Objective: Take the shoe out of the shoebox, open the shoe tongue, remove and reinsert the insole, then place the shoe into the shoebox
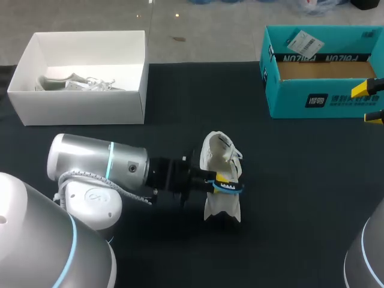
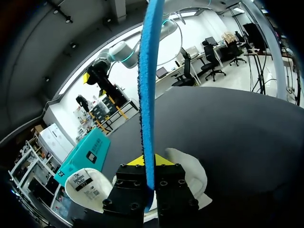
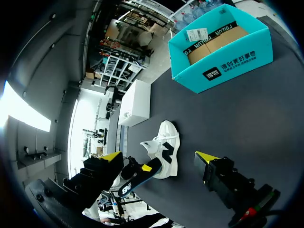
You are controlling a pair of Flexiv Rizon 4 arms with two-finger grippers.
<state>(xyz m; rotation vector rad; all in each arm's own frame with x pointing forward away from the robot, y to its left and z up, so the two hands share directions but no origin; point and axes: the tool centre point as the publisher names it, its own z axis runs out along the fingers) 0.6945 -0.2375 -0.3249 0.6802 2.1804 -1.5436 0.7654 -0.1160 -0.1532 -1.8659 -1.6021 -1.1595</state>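
A white shoe [image 1: 217,157] with a black side mark stands on the dark table mat, also seen in the right wrist view [image 3: 167,142]. My left gripper [image 1: 221,180] is shut on a blue insole [image 1: 231,188], held edge-up right at the shoe's opening. In the left wrist view the insole [image 2: 147,90] rises from between the fingers [image 2: 148,162], with the shoe [image 2: 187,173] under them. My right gripper [image 1: 371,103] hangs open at the right edge, in front of the teal shoebox [image 1: 318,90]. In its own view the shoe lies well ahead of its open fingers [image 3: 159,157].
The teal shoebox [image 3: 223,47] stands open at the back right. A white box [image 1: 84,78] at the back left holds another pale shoe [image 1: 72,83]. My left arm's thick silver links [image 1: 99,165] fill the near left.
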